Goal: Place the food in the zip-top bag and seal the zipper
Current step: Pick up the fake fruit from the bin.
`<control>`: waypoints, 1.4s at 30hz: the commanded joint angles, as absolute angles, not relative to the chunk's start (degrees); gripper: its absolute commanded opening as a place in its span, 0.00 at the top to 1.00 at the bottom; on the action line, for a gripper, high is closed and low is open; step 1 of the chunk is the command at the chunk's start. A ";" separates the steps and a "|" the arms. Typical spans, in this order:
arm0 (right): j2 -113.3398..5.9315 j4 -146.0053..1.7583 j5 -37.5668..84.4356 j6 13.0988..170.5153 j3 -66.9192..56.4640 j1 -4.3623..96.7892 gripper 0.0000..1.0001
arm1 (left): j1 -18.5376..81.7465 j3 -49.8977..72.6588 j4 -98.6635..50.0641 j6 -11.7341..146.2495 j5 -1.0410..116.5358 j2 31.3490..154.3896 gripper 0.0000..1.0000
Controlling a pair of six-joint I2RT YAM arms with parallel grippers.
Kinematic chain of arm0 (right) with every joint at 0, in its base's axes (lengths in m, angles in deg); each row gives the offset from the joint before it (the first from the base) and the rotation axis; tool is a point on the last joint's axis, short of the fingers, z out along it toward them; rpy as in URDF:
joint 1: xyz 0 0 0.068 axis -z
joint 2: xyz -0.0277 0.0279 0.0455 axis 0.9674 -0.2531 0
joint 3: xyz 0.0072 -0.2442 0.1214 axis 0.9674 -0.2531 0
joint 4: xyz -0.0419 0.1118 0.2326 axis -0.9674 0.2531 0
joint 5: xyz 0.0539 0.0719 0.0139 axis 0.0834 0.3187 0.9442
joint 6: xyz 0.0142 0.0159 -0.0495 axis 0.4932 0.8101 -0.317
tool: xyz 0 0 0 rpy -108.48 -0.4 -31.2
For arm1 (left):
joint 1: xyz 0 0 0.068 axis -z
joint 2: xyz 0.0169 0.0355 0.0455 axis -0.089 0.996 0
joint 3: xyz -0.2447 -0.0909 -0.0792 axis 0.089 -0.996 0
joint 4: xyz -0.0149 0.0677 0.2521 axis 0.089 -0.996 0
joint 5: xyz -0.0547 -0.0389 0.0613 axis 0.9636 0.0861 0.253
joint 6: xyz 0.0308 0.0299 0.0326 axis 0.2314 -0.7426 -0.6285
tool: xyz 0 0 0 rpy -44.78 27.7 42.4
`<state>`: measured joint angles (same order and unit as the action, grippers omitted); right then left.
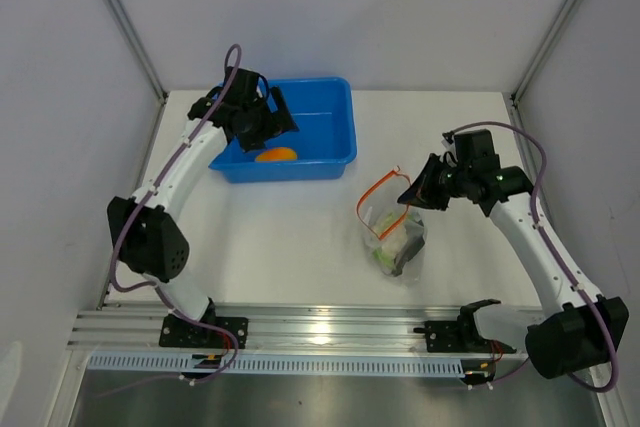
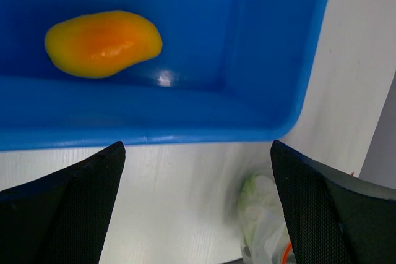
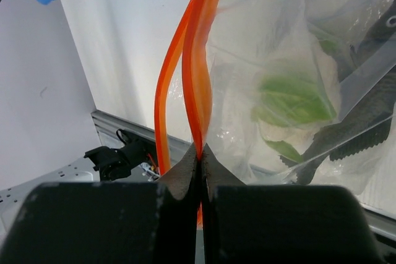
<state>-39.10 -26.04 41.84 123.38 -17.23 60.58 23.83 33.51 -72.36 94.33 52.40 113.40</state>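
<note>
Bright, even light; blurred wrist close-ups.

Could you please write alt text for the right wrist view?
The right tool is pinched shut on the red-orange zipper of the clear zip-top bag, whose strips part above. Inside show green cauliflower leaves and a dark grey piece.

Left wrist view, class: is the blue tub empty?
No, one orange toy food piece lies on the floor of the blue tub.
</note>
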 commanded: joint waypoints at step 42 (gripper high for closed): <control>-67.72 -22.89 40.84 113.73 -2.55 65.06 1.00 | 11.08 50.37 -52.76 145.24 35.34 148.32 0.01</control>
